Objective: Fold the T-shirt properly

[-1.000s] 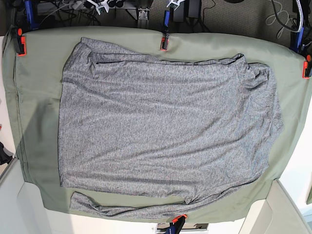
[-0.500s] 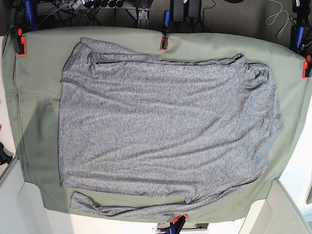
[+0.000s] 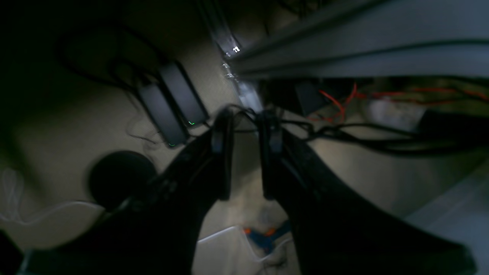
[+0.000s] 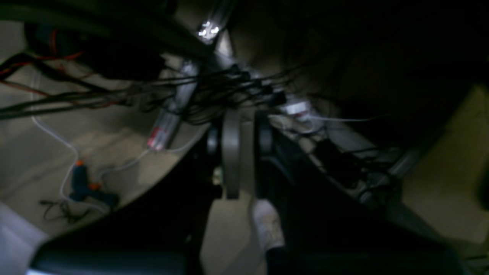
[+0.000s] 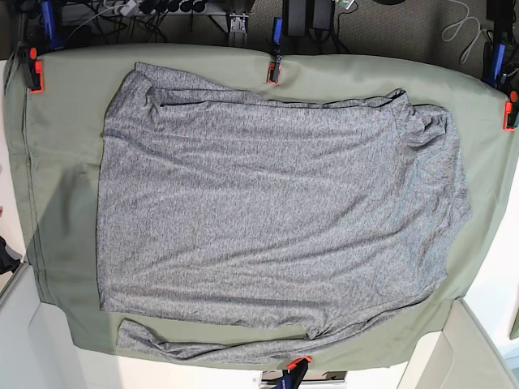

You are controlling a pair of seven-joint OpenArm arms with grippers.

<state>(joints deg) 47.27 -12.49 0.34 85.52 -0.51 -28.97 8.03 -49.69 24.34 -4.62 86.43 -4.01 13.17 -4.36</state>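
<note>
Looking down on the counter from the base view, we start at its near edge at six o'clock, where an orange-tipped clamp bites the olive-green cloth. Just beyond it one long narrow sleeve of the T-shirt runs along that edge from seven o'clock toward five. The heather-grey body lies flat and spread across nearly the whole cloth, its straight hem toward nine o'clock and its bunched shoulder area toward three o'clock. Farther back, the second sleeve lies folded along the shirt's far side. At the far edge more clamps sit at eleven o'clock, twelve o'clock and two o'clock, and past them cables and dark gear lie on the floor. Only the tips of both grippers show at the top edge of this view. Our left wrist camera shows the left hand hanging over the floor below a grey rail, its two dark fingers parted by a clear gap with nothing between them; black power bricks lie at ten o'clock of it. Our right wrist camera shows the right hand above a tangle of cables, fingers close with only a narrow slit between, holding nothing.
</note>
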